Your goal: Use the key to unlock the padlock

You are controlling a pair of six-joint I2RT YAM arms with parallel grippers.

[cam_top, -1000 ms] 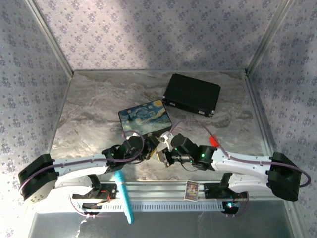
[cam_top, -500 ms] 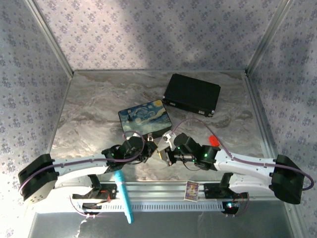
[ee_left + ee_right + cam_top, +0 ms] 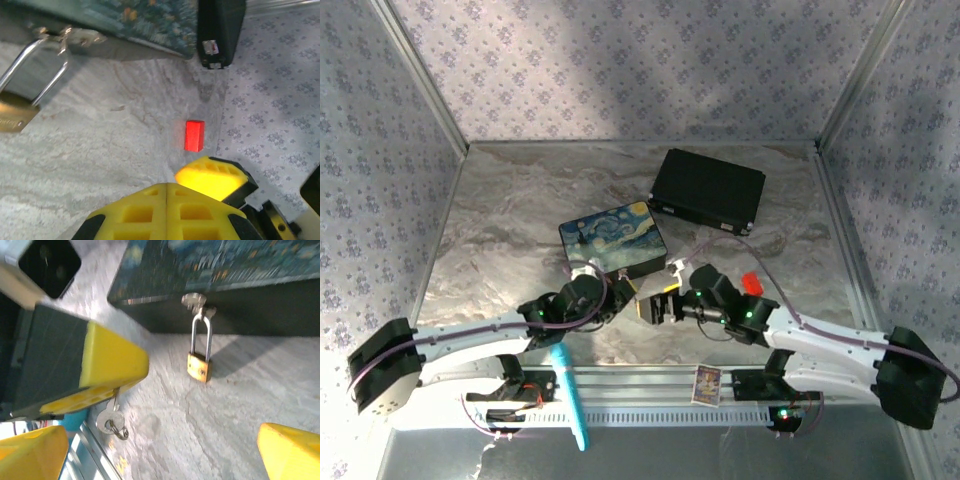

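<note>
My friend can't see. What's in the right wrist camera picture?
A small brass padlock hangs from the latch of a painted box. To its left, the left gripper pinches a silver key, and the right gripper is wide open.

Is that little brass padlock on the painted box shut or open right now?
Shut: both shackle legs sit in the padlock body, hooked through the hasp.

a painted starry-night box [image 3: 613, 240] sits just beyond the left pincer [image 3: 618, 303]; a black case [image 3: 708, 190] lies farther past the right pincer [image 3: 655, 306]. a red block [image 3: 751, 284] rests to its right, a teal pen [image 3: 570, 395] on the near side of the left pincer.
</note>
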